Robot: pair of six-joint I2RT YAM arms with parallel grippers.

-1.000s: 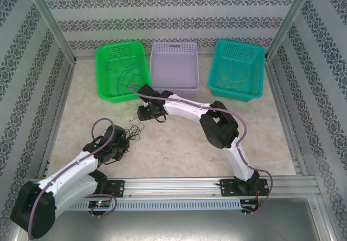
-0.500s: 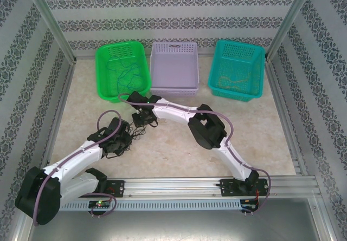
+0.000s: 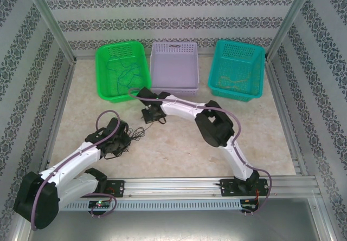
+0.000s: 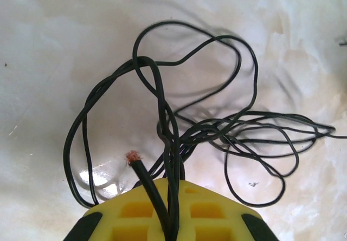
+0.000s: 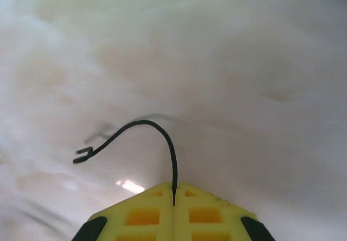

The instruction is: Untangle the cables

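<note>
Inside left claw point(image 4: 171, 203): pinched bundle of black cables point(image 4: 217, 127), loops just ahead on tabletop point(image 4: 43, 35). Right claw point(image 5: 173, 195) pressed together on one black strand point(image 5: 162, 135). Step: isolating that strand. Next, likely: draw claws apart slowly, avoid tightening knot.

The left arm point(image 3: 70, 162) and right arm point(image 3: 181, 106) are built of smooth white shells between bulky black joints, each trailed by a thick mauve hose point(image 3: 97, 126) looping free of the links, and each bolted to a black base plate point(image 3: 245, 187). The left fingers point(image 4: 209, 211) and right fingers point(image 5: 143, 216) are bright yellow moulded blocks with square recessed pockets, flanked by black rounded shoulders, and a small green light point(image 3: 99, 202) glows by the left base
</note>
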